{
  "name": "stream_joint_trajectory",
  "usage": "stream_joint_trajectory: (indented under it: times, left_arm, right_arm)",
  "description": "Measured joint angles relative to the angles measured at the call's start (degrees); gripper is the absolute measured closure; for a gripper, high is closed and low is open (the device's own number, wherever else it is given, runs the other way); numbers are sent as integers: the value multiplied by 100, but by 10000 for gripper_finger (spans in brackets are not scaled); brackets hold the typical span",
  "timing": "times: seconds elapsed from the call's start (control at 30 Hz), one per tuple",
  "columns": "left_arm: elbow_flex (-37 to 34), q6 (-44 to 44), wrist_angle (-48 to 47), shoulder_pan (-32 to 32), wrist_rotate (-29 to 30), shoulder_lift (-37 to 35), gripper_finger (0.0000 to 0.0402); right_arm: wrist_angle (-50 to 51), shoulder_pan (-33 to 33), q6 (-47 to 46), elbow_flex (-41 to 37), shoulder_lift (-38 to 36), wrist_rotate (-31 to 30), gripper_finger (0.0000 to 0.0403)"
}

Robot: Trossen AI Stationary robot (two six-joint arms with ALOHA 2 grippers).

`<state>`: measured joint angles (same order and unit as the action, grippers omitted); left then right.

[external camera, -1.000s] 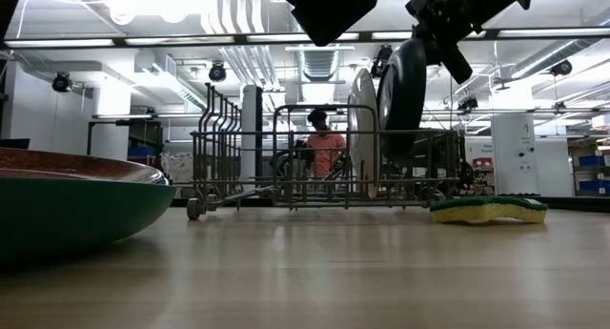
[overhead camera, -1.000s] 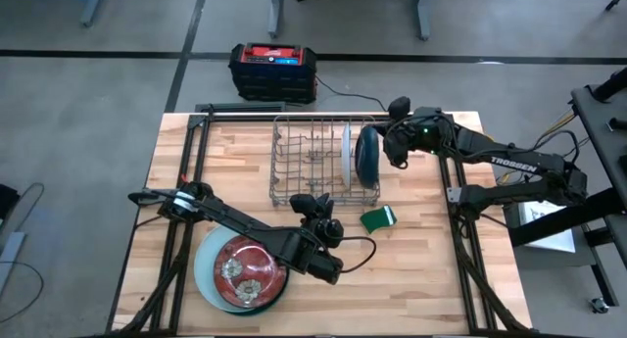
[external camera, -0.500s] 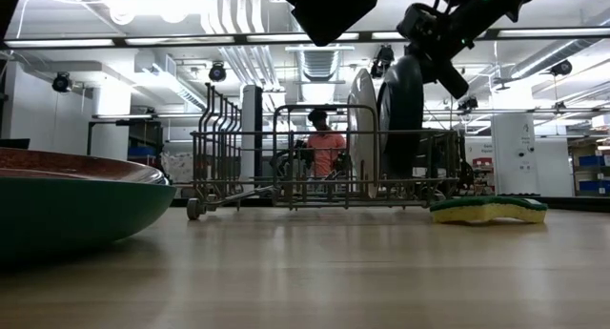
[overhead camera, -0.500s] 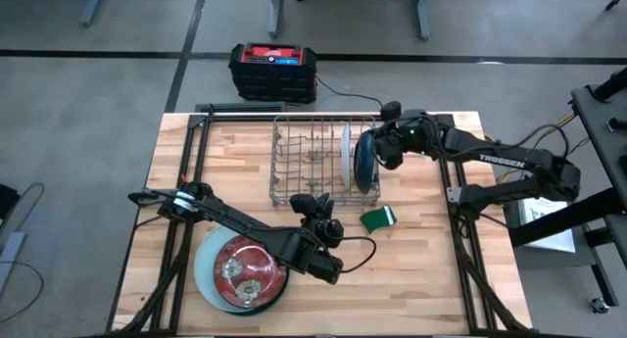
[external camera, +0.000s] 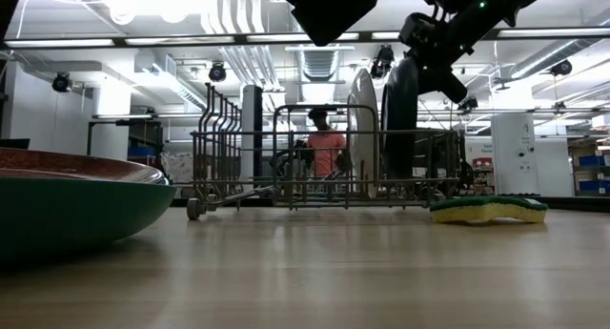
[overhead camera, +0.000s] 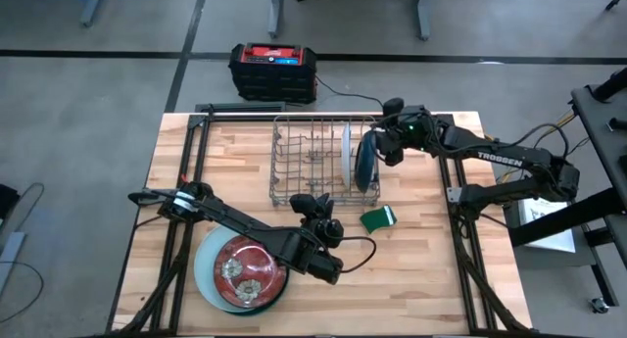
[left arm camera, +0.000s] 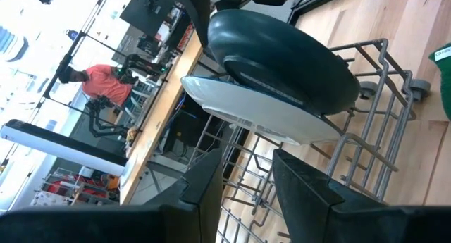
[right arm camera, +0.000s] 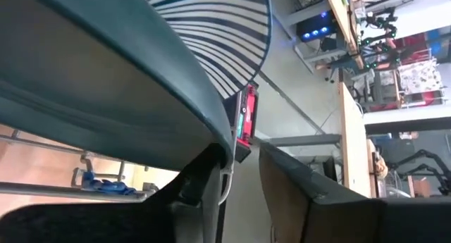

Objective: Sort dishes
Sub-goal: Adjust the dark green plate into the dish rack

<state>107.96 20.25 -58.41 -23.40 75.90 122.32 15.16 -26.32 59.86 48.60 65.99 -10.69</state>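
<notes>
Slightly parted, the right gripper [overhead camera: 380, 148] jaws straddle the top rim of the dark teal plate [overhead camera: 364, 165], which stands upright in the grey wire rack [overhead camera: 294, 167] just beside the thin white plate [overhead camera: 346, 152]; whether they still pinch it I cannot tell. Left gripper [overhead camera: 318, 207] hovers parted and empty just in front of the rack. Dark red-brown plate [overhead camera: 247, 272] lies in the large pale plate [overhead camera: 204, 269] near the table's front edge, well apart from the rack, with bare wood [overhead camera: 421, 269] to the right.

Two dark arms, matte black links. Right arm [overhead camera: 509, 164] carrying white TROSSEN lettering, green light glowing near wrist. Left arm [overhead camera: 245, 230] trailing thin black cable. Fingers [left arm camera: 310, 194] showing as flat, dark, angular blades.
</notes>
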Motion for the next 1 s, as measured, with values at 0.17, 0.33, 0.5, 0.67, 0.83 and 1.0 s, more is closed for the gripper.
stream_joint_trajectory:
  times: [0.17,0.33,0.5,0.67,0.83,1.0]
  left_arm:
    - [0,0,0,0,0,0,286]
    - [0,0,0,0,0,0,286]
    - [0,0,0,0,0,0,286]
    - [0,0,0,0,0,0,286]
    - [0,0,0,0,0,0,286]
    - [0,0,0,0,-2,0,286]
  right_arm:
    - [-54,-1,4,0,-19,-8,284]
    - [-48,-1,8,0,-19,-59,258]
    - [-50,-1,131,0,-19,-298,235]
    - [-79,1,305,0,-19,-335,217]
    - [-76,3,271,0,-22,-916,204]
    - [-74,3,297,0,-27,-1131,186]
